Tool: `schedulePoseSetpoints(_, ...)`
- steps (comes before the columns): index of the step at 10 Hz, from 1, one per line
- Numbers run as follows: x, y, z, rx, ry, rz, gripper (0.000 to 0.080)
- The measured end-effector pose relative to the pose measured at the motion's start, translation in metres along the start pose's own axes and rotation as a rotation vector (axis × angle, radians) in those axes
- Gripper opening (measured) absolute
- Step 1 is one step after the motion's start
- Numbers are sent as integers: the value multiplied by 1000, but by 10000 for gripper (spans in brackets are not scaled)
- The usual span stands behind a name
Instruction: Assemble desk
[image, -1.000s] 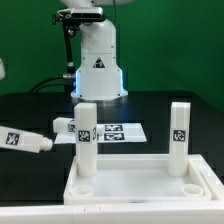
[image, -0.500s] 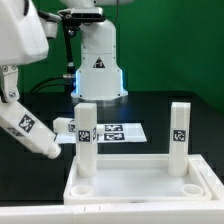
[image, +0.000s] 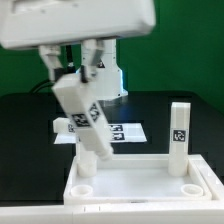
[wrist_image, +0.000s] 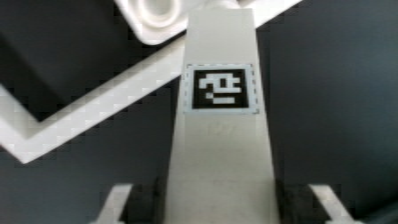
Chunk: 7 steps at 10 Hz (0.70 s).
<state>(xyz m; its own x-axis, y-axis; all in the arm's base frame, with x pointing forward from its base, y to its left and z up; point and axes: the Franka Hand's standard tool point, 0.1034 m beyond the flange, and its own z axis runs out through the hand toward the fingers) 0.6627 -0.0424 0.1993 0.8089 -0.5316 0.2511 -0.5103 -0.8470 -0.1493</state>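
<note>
Lifted since earlier: square-section white tagged leg, tilted over rimmed tabletop, clamped in hand.

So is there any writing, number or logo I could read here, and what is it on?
No words, numbers or brand names can be read.
On the held leg in the tool: a black-and-white square tag, a coded pattern, no letters.
On the upright leg: the same kind of tag, no letters.
On the marker board: several such tags, too small to make out.
</note>
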Motion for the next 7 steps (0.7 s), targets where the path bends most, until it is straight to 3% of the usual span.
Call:
schedulePoseSetpoints(1,-1,-1,3,12,51,-6,285)
schedulePoseSetpoints(3,-3,0,5,10,45,-6,285)
schedulePoseSetpoints(4,-6,-8,4,2,52,-47,285)
schedulePoseSetpoints(5,-22,-40,3,-14,67,-189,285)
schedulePoseSetpoints(6,-38,-61,3,-21,52,-303,285)
schedulePoseSetpoints(7,-54,-76,3,-59,15,-372,285)
